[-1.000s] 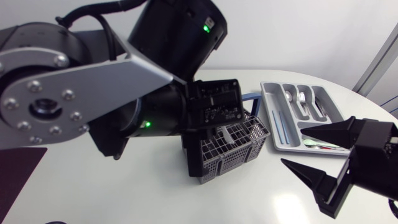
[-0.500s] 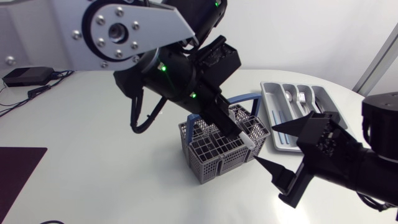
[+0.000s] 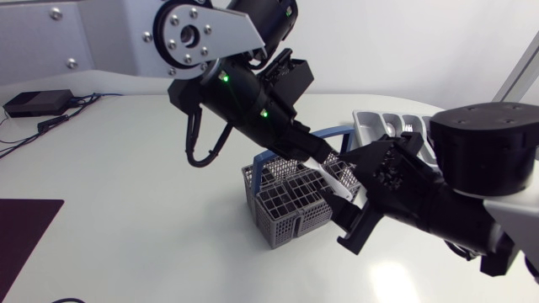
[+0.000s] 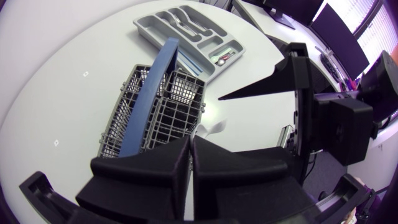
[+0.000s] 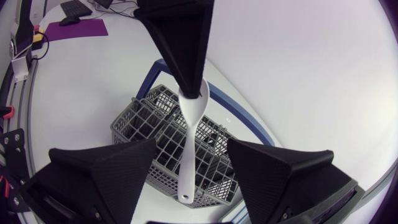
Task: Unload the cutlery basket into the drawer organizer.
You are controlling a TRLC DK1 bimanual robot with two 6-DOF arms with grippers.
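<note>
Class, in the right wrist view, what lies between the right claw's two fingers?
A white spoon, gripped by the left claw, hangs inside the open right claw, touching neither finger, above the basket.

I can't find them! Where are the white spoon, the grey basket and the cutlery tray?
white spoon [image 5: 190,127]: right wrist view, middle of its handle.
grey basket [image 3: 293,220]: head view, its mesh side wall.
cutlery tray [image 4: 143,28]: left wrist view, rim at a corner.

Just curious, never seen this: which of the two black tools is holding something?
The left arm's tool, pinched shut on a white spoon; the right arm's tool gapes open, empty.
</note>
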